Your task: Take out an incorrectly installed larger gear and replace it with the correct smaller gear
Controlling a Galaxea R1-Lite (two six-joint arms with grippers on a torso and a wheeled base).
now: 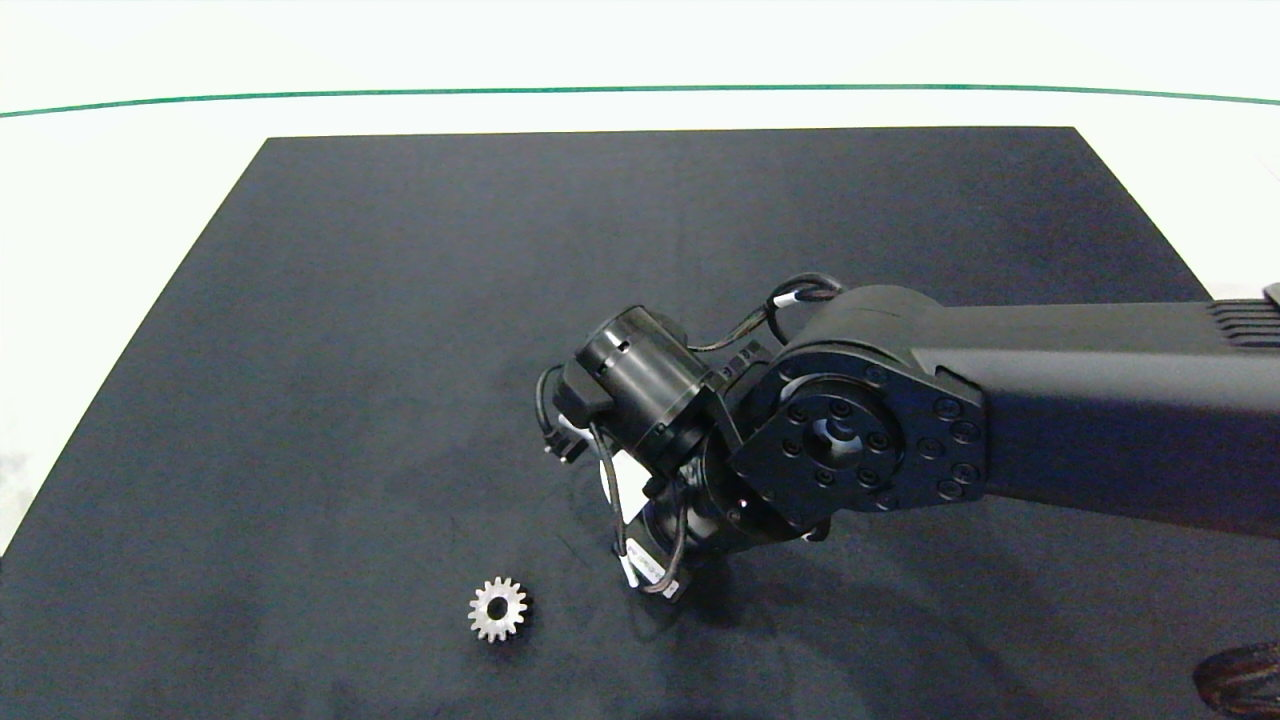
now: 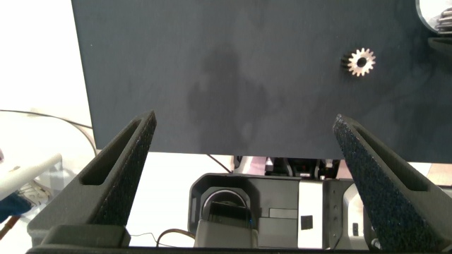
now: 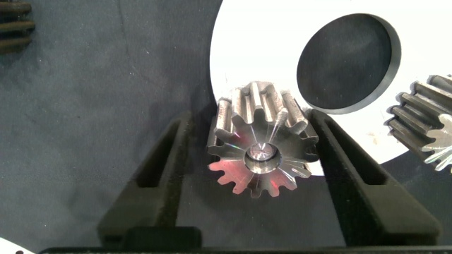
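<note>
The larger gear (image 3: pixel 260 148), shiny with long pointed teeth and radial grooves, sits tilted between my right gripper's (image 3: pixel 253 125) fingers, which are shut on its sides. Behind it lies a white plate (image 3: pixel 247 49) with an empty round hole (image 3: pixel 344 63). In the head view my right arm (image 1: pixel 850 430) hangs over the mat's middle and hides that gripper and gear. The smaller gear (image 1: pixel 497 609) lies flat on the black mat near its front edge, left of the right arm, and also appears as the small gear (image 2: pixel 361 62) in the left wrist view. My left gripper (image 2: pixel 245 121) stands open off the mat's edge.
Another toothed gear (image 3: pixel 427 123) rests at the white plate's rim beside the hole. A dark ridged object (image 1: pixel 1240 680) lies at the mat's front right corner. The black mat (image 1: pixel 400 300) lies on a white table with a green line (image 1: pixel 640 90) along the back.
</note>
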